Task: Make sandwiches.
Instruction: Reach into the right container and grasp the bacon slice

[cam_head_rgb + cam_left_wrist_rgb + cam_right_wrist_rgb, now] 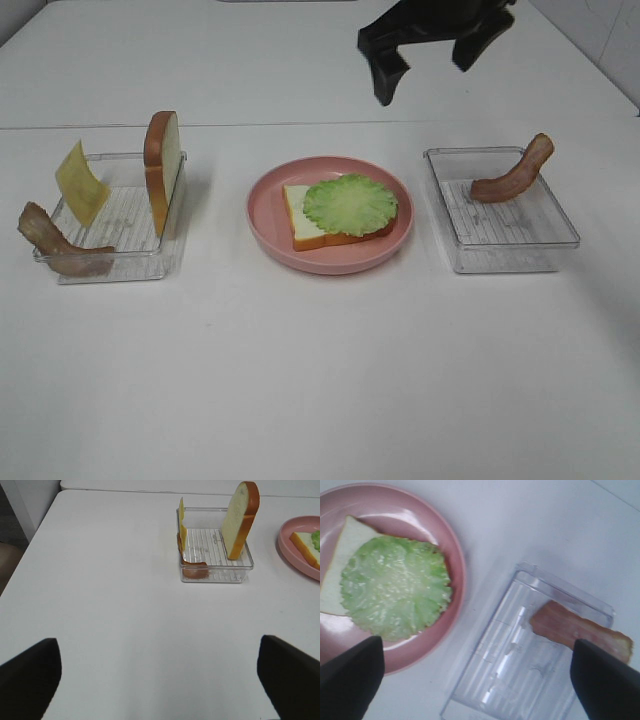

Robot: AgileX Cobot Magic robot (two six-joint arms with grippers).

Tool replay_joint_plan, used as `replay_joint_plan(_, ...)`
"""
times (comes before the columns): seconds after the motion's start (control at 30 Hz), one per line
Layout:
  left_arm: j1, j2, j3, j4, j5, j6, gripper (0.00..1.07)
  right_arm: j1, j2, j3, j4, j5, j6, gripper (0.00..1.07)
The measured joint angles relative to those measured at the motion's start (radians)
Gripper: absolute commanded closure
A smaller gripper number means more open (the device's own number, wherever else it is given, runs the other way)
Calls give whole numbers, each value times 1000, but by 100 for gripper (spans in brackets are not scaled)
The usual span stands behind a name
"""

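Left gripper (pixel 157 642), right gripper (pixel 476 644): spread | green lettuce (pixel 350 204) flat on bread slice (pixel 298 218)

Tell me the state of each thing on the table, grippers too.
Lower bread slice: flat on pink plate.
Lettuce leaf: flat on that slice.
Second bread slice: standing on edge in left tray.
Cheese: upright in left tray.
Left bacon strip: draped over that tray's rim.
Right bacon strip: propped on right tray's rim.
Left gripper: open, empty.
Right gripper: open, empty.
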Motion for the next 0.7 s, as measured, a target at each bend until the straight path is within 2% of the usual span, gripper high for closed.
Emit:
replay_joint_plan(0.13,0,0,0,0,0,0,6,-110,-33,0,1,20,0,8)
replay_joint_plan(0.2,0,0,0,0,0,0,6,-135,-35,0,3,21,0,8)
replay_joint_plan(0.23,0,0,0,0,0,0,6,-186,-38,0,14,22,0,8)
replay_joint_plan(0.3,0,0,0,0,0,0,6,-206,-40,0,21,23,0,8)
replay_joint_plan(0.33,0,0,0,0,0,0,6,-251,-42,0,45,23,0,8)
replay_joint_plan(0.5,0,0,0,0,0,0,6,-340,-42,0,91,24,0,8)
replay_joint_plan(0.7,0,0,0,0,0,0,6,-406,-41,0,123,24,0,8)
